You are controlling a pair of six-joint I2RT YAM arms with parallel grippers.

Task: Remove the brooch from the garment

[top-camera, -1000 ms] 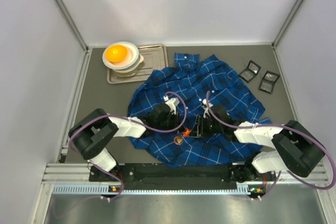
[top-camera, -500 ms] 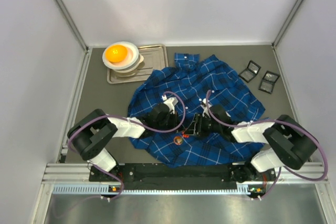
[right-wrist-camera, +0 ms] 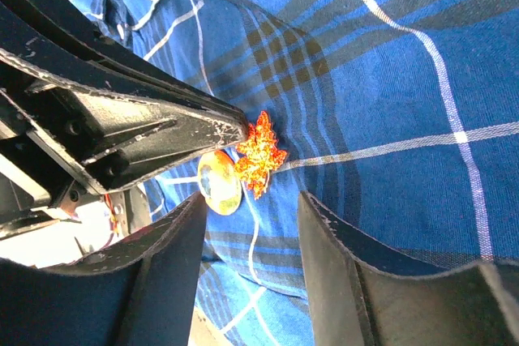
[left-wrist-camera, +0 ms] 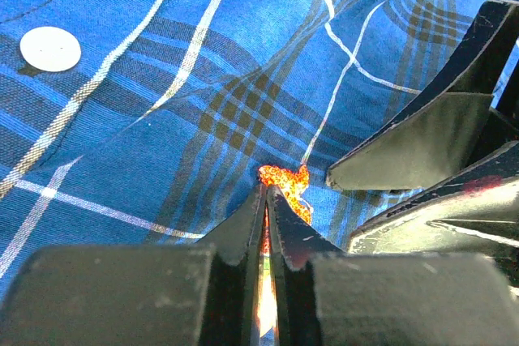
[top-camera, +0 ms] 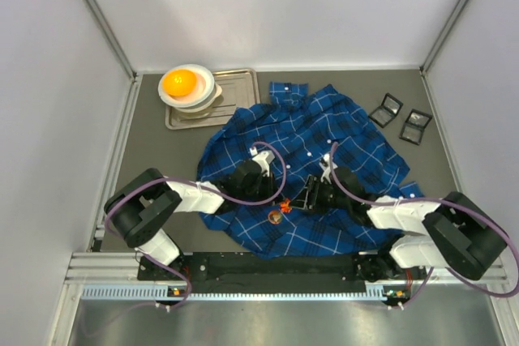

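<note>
While the left gripper [left-wrist-camera: 268, 194] pinches the orange brooch [left-wrist-camera: 285, 186] on the garment [left-wrist-camera: 162, 79], the right gripper [right-wrist-camera: 251, 200] stands spread, straddling the brooch.

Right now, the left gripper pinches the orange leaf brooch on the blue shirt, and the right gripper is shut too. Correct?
No: the right gripper is open, jaws apart, as the right wrist view shows. The left gripper does pinch the brooch on the shirt.

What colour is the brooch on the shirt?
The brooch is glittery orange-red and leaf-shaped. It shows best in the right wrist view.
</note>
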